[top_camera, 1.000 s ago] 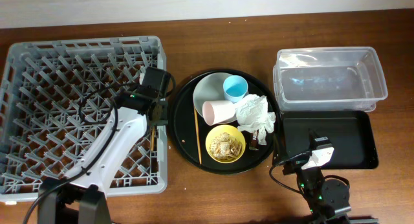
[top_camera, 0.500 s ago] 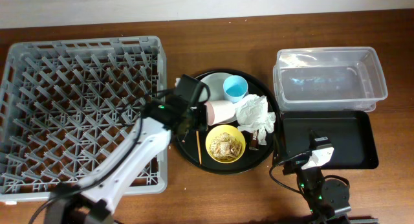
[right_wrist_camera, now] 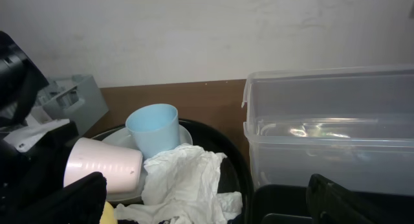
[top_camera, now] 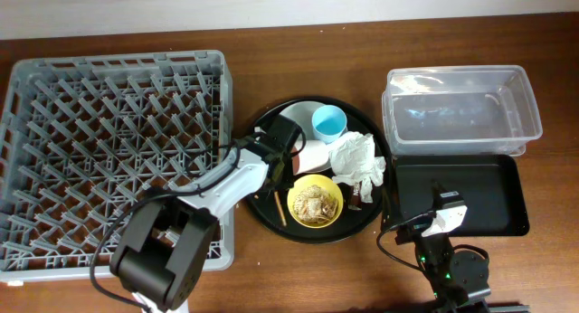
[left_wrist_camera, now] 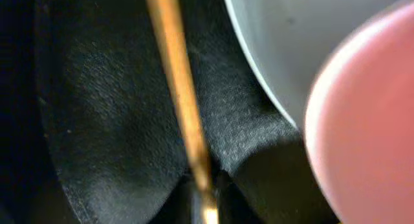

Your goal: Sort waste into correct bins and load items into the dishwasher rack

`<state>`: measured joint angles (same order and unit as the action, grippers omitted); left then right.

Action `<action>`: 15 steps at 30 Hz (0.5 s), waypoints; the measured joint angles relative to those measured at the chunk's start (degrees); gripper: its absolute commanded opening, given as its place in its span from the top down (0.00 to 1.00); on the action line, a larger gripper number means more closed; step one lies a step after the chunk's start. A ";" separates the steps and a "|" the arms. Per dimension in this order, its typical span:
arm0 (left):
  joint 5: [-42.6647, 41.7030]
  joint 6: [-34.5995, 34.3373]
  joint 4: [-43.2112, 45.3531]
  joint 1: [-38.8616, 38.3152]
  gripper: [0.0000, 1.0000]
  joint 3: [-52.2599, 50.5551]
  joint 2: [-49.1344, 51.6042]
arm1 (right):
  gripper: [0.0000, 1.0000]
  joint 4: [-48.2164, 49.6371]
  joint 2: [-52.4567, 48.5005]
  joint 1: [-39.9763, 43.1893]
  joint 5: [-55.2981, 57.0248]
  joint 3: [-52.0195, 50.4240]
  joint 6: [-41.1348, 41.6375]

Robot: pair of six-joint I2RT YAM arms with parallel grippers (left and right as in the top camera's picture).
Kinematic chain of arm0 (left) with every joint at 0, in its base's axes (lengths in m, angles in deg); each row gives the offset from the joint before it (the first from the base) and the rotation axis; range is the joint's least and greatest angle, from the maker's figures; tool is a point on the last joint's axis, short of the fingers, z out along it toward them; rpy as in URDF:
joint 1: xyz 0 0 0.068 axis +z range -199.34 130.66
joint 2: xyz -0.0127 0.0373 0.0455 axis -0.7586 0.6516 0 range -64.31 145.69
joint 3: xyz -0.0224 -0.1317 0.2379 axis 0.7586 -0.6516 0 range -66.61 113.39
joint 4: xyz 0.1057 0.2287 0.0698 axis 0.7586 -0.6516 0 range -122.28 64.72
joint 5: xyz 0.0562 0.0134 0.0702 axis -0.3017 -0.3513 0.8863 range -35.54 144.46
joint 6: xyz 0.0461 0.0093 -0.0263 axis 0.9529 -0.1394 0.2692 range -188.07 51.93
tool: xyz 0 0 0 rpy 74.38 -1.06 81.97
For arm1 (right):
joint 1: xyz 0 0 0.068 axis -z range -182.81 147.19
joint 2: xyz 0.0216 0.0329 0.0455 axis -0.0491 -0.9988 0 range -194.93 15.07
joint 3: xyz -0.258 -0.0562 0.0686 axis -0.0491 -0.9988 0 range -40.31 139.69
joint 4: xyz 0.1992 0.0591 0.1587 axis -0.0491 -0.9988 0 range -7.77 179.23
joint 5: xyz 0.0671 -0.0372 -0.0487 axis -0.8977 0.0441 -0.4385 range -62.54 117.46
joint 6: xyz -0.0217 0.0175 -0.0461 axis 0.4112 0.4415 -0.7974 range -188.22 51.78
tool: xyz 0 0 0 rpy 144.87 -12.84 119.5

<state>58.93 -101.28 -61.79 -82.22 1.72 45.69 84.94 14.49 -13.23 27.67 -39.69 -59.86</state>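
My left gripper (top_camera: pixel 282 159) is down on the round black tray, its jaws closed around the thin wooden chopstick (left_wrist_camera: pixel 178 88), which still lies on the tray (top_camera: pixel 278 207). Beside it are the pink cup (top_camera: pixel 314 154) on its side, the grey-white plate (top_camera: pixel 297 121) and the light blue cup (top_camera: pixel 329 123). The crumpled white napkin (top_camera: pixel 355 156) lies to the right, with the dark wrapper (top_camera: pixel 355 196) below it. The yellow bowl (top_camera: pixel 314 203) holds beige food scraps. My right gripper (right_wrist_camera: pixel 207 195) is open and empty, low by the black bin tray (top_camera: pixel 470 194).
The grey dishwasher rack (top_camera: pixel 109 150) fills the left of the table and holds a chopstick at its right edge. The clear tub (top_camera: pixel 461 109) stands at the right, behind the black bin tray. The round black tray (top_camera: pixel 258 123) sits between rack and bins.
My left arm has swung right from over the rack's right edge onto the round tray and come down on the chopstick. The right arm has not moved.
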 measured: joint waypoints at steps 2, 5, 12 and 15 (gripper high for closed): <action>0.70 0.00 0.20 0.02 1.00 0.02 0.17 | 0.01 0.00 0.00 0.00 0.00 0.00 0.04; 0.81 -0.07 0.17 0.02 1.00 0.13 0.15 | 0.01 0.00 0.00 0.00 0.00 0.00 0.04; 0.04 3.08 -3.32 4.50 1.00 2.73 -18.29 | 0.01 0.00 0.00 0.00 0.00 0.00 0.02; -0.42 9.99 -7.32 11.37 1.00 3.85 -28.11 | 0.01 0.00 0.00 0.00 0.00 0.00 0.04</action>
<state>58.52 -91.29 -69.11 -70.86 5.57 17.58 84.94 14.49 -13.23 27.67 -39.69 -59.82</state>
